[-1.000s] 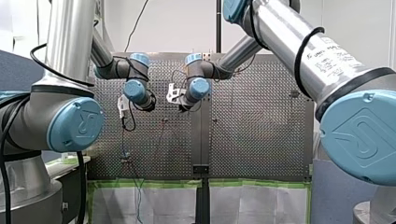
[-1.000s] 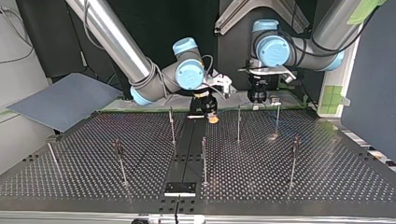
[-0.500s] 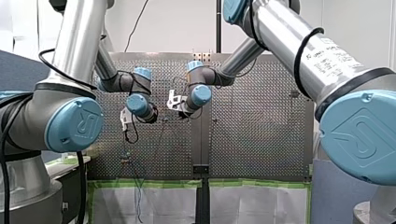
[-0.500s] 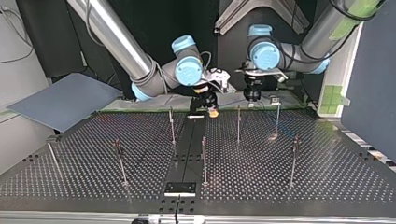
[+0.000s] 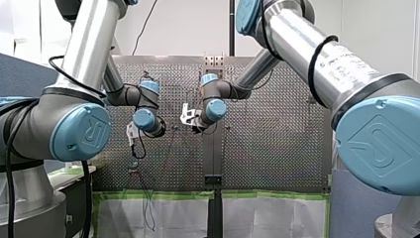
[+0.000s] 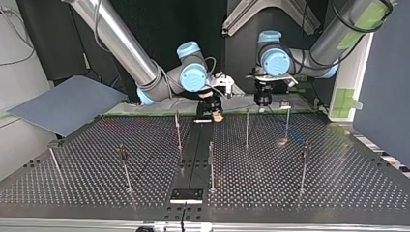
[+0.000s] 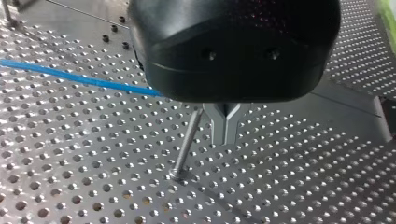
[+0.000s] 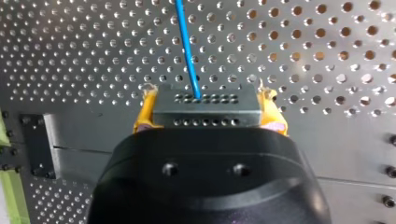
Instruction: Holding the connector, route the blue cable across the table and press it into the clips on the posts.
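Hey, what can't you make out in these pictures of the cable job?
Left wrist view: the left tool's housing hides where the blue cable goes, so any grip is unclear.
Right wrist view: the cable runs off the edge beyond the connector.
Top view: clips on the posts are too small.

Blue cable (image 7: 70, 76) partly hidden; apparently behind left tool (image 7: 225, 136)
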Robot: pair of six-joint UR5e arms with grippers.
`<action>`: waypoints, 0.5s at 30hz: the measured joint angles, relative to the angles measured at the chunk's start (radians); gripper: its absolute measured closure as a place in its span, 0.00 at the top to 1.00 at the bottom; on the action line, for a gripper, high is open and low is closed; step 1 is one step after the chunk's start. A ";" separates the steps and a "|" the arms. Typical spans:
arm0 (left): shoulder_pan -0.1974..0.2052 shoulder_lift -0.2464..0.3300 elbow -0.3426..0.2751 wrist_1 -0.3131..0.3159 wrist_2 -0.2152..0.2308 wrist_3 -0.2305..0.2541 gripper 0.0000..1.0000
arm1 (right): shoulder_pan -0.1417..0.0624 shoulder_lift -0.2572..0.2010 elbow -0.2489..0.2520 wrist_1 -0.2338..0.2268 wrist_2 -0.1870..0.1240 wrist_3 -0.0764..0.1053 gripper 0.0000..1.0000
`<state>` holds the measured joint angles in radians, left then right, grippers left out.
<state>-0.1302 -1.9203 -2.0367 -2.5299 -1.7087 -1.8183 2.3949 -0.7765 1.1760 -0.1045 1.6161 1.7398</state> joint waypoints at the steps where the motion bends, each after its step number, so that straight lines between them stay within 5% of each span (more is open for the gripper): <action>1: 0.002 0.000 0.002 0.005 0.003 -0.002 0.00 | -0.001 0.001 0.000 -0.004 -0.001 0.000 0.00; 15: 0.037 -0.051 0.046 0.044 0.028 -0.035 0.00 | -0.025 0.004 -0.004 -0.042 -0.024 0.002 0.00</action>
<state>-0.0937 -1.9711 -1.9911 -2.4859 -1.6808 -1.8529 2.3700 -0.7726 1.1718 -0.1466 1.5917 1.7414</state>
